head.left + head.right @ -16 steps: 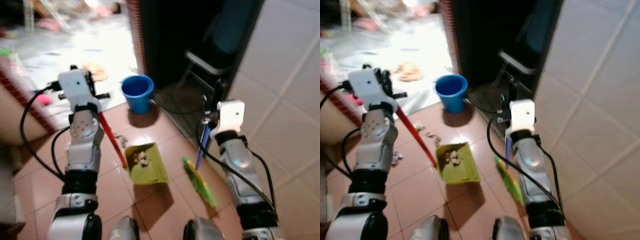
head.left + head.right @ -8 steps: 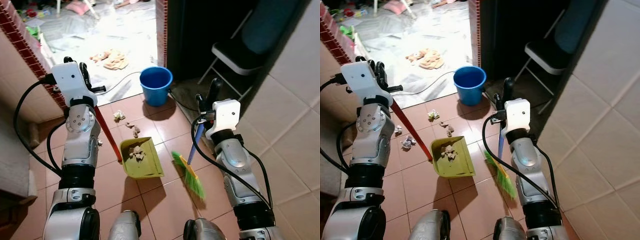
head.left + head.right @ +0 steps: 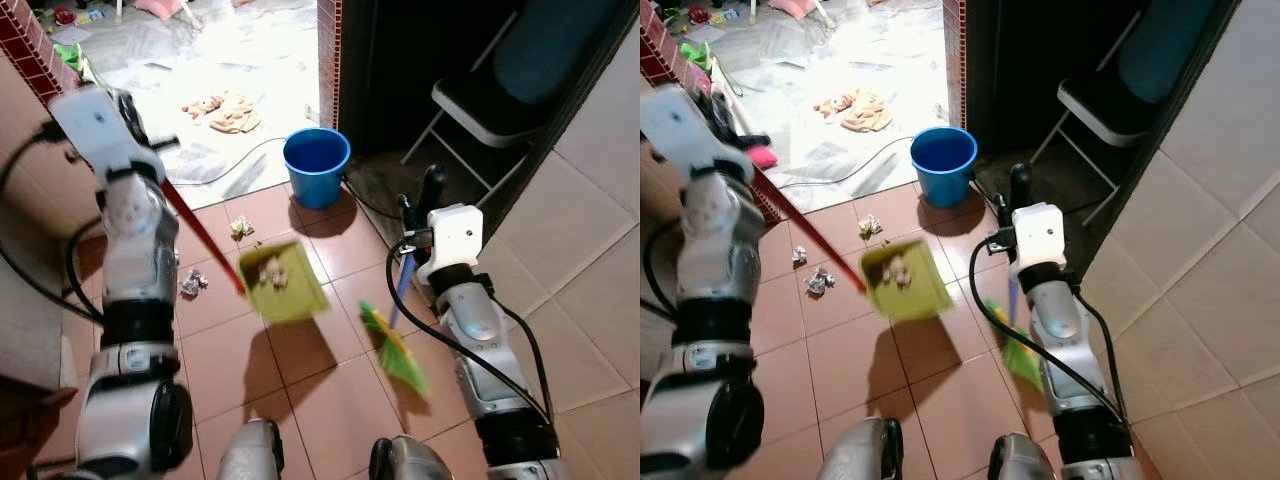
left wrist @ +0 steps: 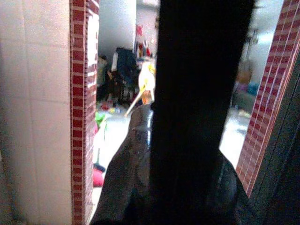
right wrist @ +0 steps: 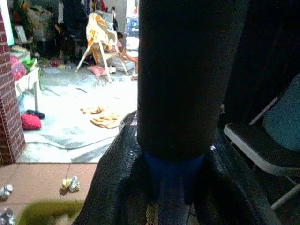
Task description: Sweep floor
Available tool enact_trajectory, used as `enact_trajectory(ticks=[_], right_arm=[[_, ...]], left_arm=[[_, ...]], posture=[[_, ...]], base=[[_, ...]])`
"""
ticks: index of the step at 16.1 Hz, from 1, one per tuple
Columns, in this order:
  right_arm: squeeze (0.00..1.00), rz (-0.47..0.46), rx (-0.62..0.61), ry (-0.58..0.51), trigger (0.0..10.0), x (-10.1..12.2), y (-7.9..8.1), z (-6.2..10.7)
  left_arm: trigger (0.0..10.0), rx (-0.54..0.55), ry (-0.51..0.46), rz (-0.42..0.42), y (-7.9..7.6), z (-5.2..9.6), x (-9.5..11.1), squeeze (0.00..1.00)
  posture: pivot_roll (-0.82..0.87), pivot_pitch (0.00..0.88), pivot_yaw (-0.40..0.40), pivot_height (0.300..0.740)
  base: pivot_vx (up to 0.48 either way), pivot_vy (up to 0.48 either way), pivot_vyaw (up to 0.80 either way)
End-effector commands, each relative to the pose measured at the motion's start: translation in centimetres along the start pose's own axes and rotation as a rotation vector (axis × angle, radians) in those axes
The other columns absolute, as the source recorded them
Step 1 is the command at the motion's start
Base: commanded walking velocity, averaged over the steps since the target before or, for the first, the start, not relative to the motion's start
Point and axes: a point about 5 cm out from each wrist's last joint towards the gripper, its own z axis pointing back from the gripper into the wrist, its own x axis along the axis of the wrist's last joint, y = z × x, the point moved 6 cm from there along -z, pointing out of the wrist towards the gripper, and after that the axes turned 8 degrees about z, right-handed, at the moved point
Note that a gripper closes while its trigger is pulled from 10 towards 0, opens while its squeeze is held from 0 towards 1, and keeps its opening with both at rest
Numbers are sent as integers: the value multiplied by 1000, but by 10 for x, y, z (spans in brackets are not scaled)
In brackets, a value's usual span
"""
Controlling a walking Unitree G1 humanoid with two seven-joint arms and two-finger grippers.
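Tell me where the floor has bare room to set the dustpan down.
Bare tiles lie under the raised dustpan, between the robot's feet and the broom. Toward the blue bucket and the left arm it is crowded: paper scraps and foil bits lie there. A cable and chair block the right.

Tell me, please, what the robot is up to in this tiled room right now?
It is sweeping up litter. The left gripper holds a yellow-green plastic dustpan by its long red handle, with the pan tilted and crumpled scraps inside it. The right gripper holds the blue handle of a green-bristled broom, its head beside the pan near the terracotta floor tiles. A few crumpled paper scraps lie loose on the floor, and a round blue plastic bucket stands beyond, near the doorway.
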Motion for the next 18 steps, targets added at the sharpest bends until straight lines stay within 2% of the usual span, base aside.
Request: enact_trajectory(ticks=[1,4,5,12,18], right_arm=[[0,11,-10,-21,10000,4,-3,1],[0,2,-7,-11,10000,2,-1,0],[0,13,4,-13,10000,2,0,0],[0,16,15,-15,10000,2,2,2],[0,24,47,-44,10000,6,8,2]], left_arm=[[10000,3,-136,56,-2,-11,41,0],[10000,-14,-214,100,-10,-22,71,0],[10000,-13,-223,98,-9,-24,74,0],[10000,-18,-212,107,-8,-24,67,0],[10000,-22,-244,112,-9,-31,78,0]], posture=[[-80,69,65,740],[-77,72,60,740],[-77,72,60,740],[-83,71,61,740],[-84,66,58,740]], base=[[0,0,0],[0,0,0],[0,0,0],[440,0,0],[472,0,-91]])
